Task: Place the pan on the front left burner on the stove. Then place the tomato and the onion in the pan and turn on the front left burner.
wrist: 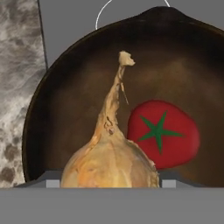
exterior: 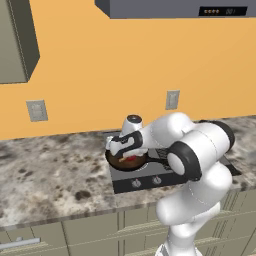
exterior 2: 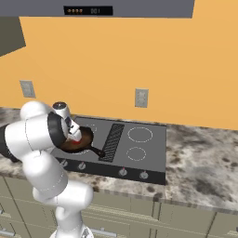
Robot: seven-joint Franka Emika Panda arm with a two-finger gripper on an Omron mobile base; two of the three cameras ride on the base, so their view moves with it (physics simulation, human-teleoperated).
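Hand view looks straight down into the pan (wrist: 65,109), its dark brown floor ringed by a black rim; the onion (wrist: 109,162) sits between my finger tips at the bottom of that view, tan and papery, its long dry tip (wrist: 124,59) rising toward the pan's far rim; my claw (wrist: 109,181) is clamped on the onion, jaws held wide by its bulb; whether the onion touches the pan floor I cannot tell; the tomato (wrist: 164,133) lies on the pan floor just beside the onion, red with a green star-shaped calyx facing up; beyond the far rim a white arc of the rear left burner (wrist: 105,13) shows on grey glass, and mottled stone counter (wrist: 19,65) runs along the left edge of that view. From the left base view, the pan (exterior: 125,161) rests on the stove (exterior: 150,180) at its front left corner, my claw (exterior: 121,146) low over it, a patch of red inside; small grey knobs (exterior: 136,183) line the stove's front edge. From the right base view, the pan (exterior 2: 76,142) sits left of the ribbed grille (exterior 2: 113,139), its handle (exterior 2: 95,152) pointing right toward the grille.
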